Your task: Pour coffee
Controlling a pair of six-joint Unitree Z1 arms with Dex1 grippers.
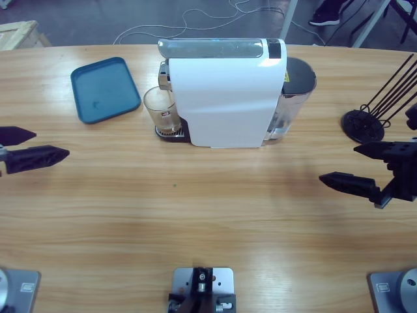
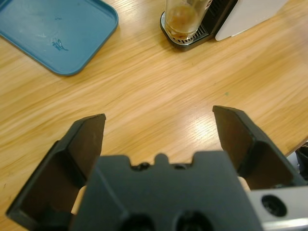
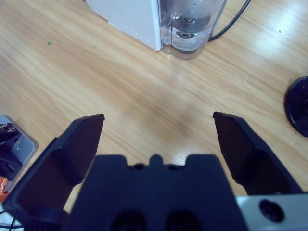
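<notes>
We see small clear glass (image 1: 161, 111) with thin brown coffee (image 2: 182, 19) under white coffee machine (image 1: 225, 94) near table's far edge. We think glass breaks easily, slippery; grab its sides. Left gripper (image 1: 26, 149) jaws apart, holding nothing; right gripper (image 1: 373, 168) same.

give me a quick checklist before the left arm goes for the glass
1. Left gripper open, nothing held: ok.
2. Glass upright on the coffee machine's drip tray: ok.
3. Coffee in the glass: ok, a shallow brown layer.
4. Bare table between left gripper and glass: ok.
5. Blue tray free as a set-down spot: ok.
6. Right gripper open, away from the glass: ok.
</notes>
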